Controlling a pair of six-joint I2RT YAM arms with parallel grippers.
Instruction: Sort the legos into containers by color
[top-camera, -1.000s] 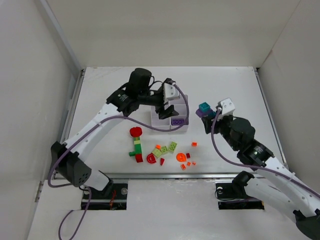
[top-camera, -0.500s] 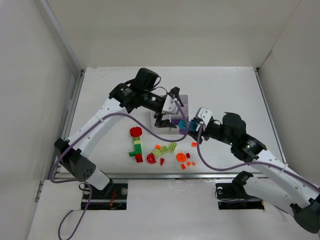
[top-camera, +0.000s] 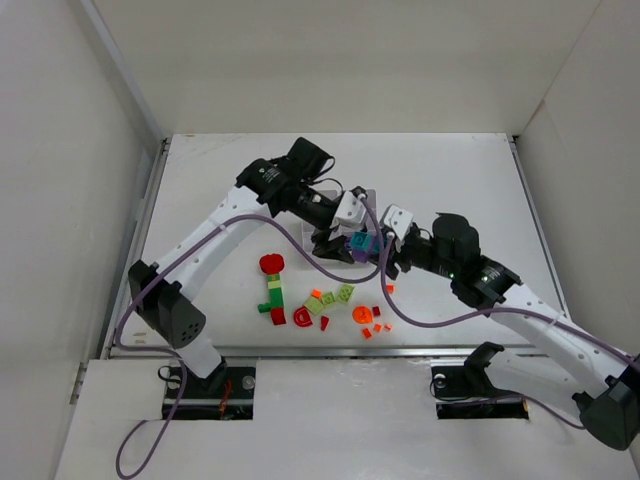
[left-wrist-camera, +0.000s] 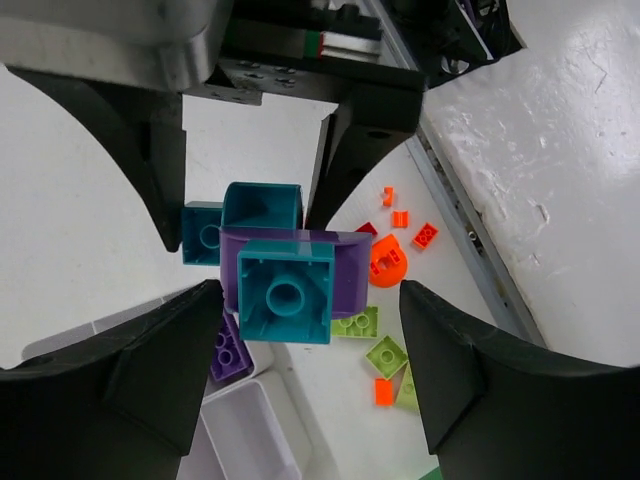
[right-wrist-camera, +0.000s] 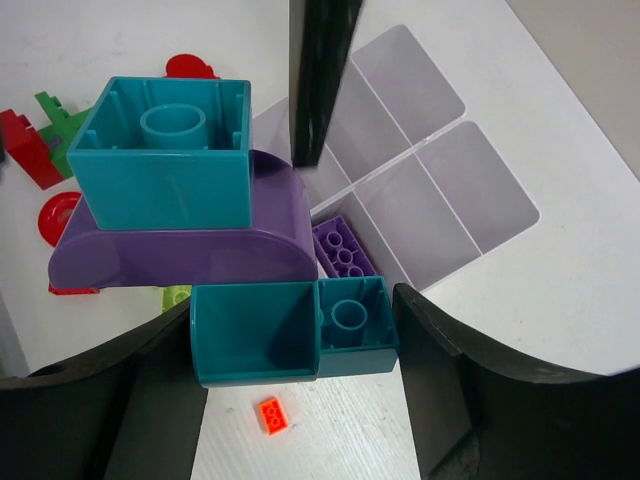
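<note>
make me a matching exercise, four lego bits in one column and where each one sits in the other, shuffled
1 teal and purple cluster
2 lone purple brick
3 orange round piece
4 red and green stack

a on the table, left of the lime bricks
b in an organiser compartment
c held in the right gripper
d on the table, right of the lime bricks

Pairs: 1-c, 2-b, 3-d, 4-a

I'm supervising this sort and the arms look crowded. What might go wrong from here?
The teal-and-purple stack in the right gripper is joined: dropped whole, it mixes colours in the organiser. Pulled apart by the left gripper, a brick may pop free and fall into the wrong compartment. The grippers sit close together and could collide.
</note>
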